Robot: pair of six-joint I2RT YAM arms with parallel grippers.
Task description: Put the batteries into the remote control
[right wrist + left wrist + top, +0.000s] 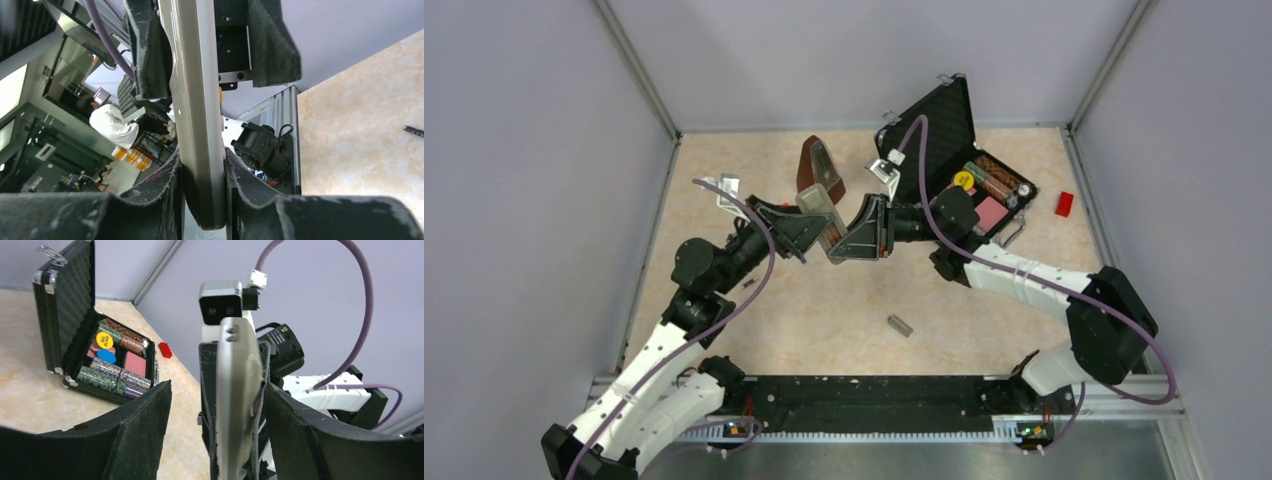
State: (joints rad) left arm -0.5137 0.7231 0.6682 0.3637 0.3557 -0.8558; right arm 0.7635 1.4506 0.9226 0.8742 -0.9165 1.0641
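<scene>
Remote [192, 100] mid-air, clamped edge-on by right gripper [201, 160]; left gripper [217, 390] spread wide around it, holding nothing. Risk: thin grip slips during handover, remote drops.

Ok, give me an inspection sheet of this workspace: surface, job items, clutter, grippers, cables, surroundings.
Surface: beige marbled tabletop.
Job's things: remote control held edge-on above the table; one battery lying on the tabletop, second not seen.
Clutter: open black case, red block, grey cover piece, brown object.
Grippers: right gripper shut on the remote control; left gripper open around it.
Cables: purple cables looping over both arms.
Surroundings: plain grey walls.
</scene>
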